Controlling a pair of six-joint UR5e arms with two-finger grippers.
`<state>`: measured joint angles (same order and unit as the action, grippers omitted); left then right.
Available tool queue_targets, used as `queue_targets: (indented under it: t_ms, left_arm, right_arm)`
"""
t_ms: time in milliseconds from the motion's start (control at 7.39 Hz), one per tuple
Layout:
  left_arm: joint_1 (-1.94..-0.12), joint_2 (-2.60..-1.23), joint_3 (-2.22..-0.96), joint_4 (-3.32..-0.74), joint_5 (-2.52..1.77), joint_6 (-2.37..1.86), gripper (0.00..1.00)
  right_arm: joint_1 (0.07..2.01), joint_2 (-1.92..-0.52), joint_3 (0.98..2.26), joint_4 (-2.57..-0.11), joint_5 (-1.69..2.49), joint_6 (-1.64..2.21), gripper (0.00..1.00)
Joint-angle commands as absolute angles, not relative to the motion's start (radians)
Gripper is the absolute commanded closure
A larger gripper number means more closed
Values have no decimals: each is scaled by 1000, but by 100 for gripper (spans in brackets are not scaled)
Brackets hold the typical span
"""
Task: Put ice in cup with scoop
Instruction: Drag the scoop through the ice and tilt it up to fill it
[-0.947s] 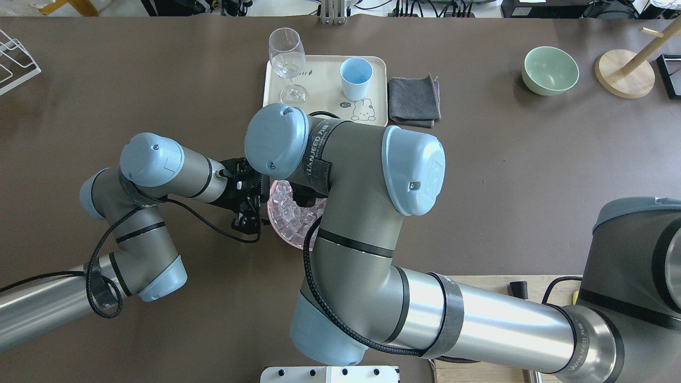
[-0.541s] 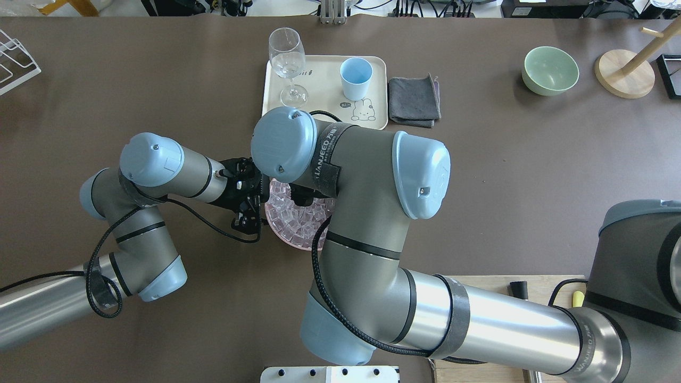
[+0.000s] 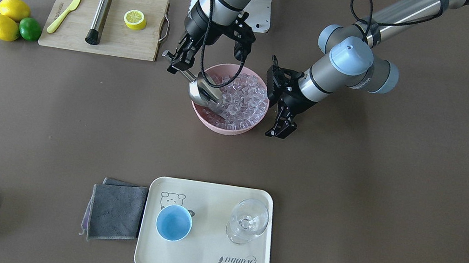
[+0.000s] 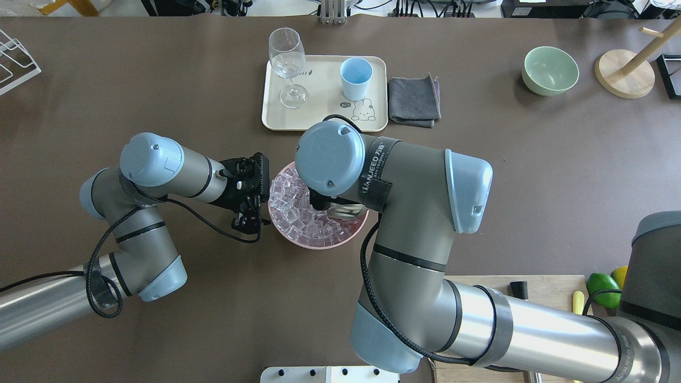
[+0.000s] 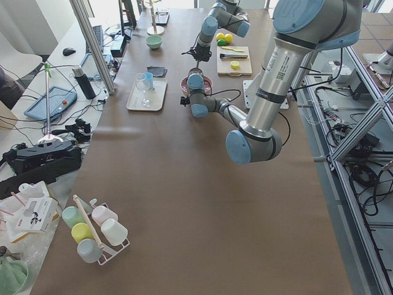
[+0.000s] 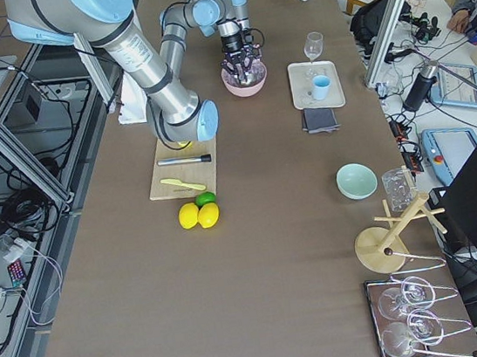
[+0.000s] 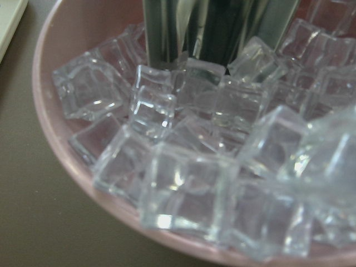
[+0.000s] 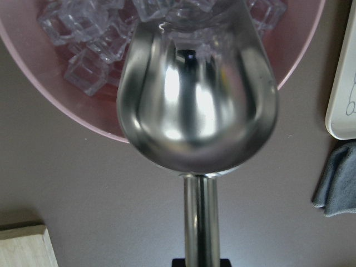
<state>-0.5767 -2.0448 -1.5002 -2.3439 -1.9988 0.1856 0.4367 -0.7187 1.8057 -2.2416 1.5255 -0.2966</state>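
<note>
Many ice cubes (image 3: 247,98) sit in the bowl (image 3: 225,130), your right claw (image 3: 177,65) clenched on the scoop (image 3: 203,92) dug among them. Tilt it while lifting and cubes may spill short of the cup (image 3: 173,222).

Right arm swung toward robot's right. Its wrist cap, earlier over pink bowl's (image 4: 319,243) left rim, now sits over bowl's far right part. Right hand (image 3: 177,65) carried scoop (image 4: 346,211) along; steel trough, hidden before, now shows at bowl's right side in overhead view. More ice (image 4: 290,207) uncovered. Tray's (image 4: 319,80) near left corner uncovered. Lime (image 4: 601,282) and lemon (image 4: 620,273) now peek out at lower right.
</note>
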Motion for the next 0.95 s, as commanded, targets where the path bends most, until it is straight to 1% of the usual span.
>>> queue_targets:
  t_ms: [0,271,541,812]
  left_arm:
    - [-577,-2045,-1500,-2344,-1999,186,1]
    - [-577,-2045,-1500,-2344,-1999,186,1]
    - [-577,-2045,-1500,-2344,-2000,186,1]
    - [-577,-2045,-1500,-2344,-2000,186,1]
  right_arm:
    - [437,-807,1830,-2096,1537,-255,100]
    - [437,-816,1828,-2074,1539,-253,100]
    - [437,-863,1867,-2030,1604,-255,100]
    - [439,-885,1879,-1977,1632,-252,100]
